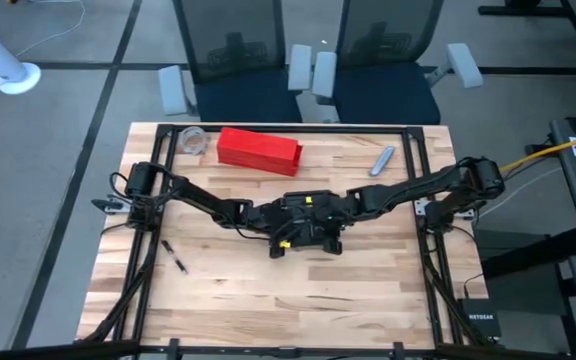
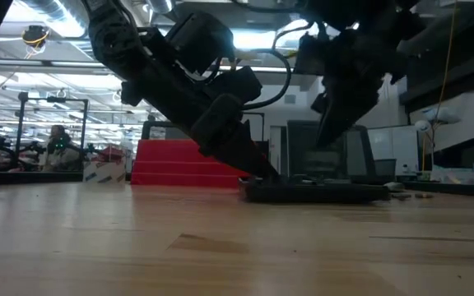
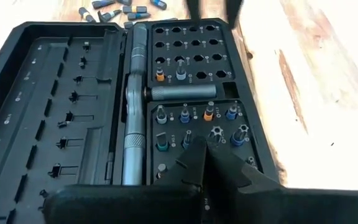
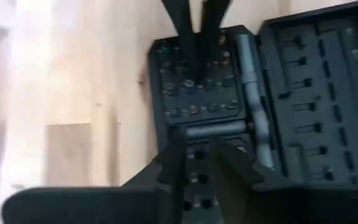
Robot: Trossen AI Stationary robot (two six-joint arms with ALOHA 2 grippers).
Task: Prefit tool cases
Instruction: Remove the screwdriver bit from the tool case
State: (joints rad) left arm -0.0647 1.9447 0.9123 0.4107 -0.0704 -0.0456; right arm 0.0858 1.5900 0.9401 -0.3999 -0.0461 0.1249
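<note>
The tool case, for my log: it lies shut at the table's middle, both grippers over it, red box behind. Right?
Not shut. The left wrist view shows the tool case lying open, bits in its sockets. Otherwise right: left gripper and right gripper over it, red box behind.

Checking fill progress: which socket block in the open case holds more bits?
The bit block under the left gripper: most sockets filled. The other block holds just two bits.

- The tool case [image 3: 73, 106] is matt black plastic, its insides moulded with sockets.
- The ratchet handle [image 3: 132, 124] looks like satin grey metal.
- The table [image 1: 268, 290] is smooth, pale wood.
- The red box [image 1: 258, 150] has a matt finish.
</note>
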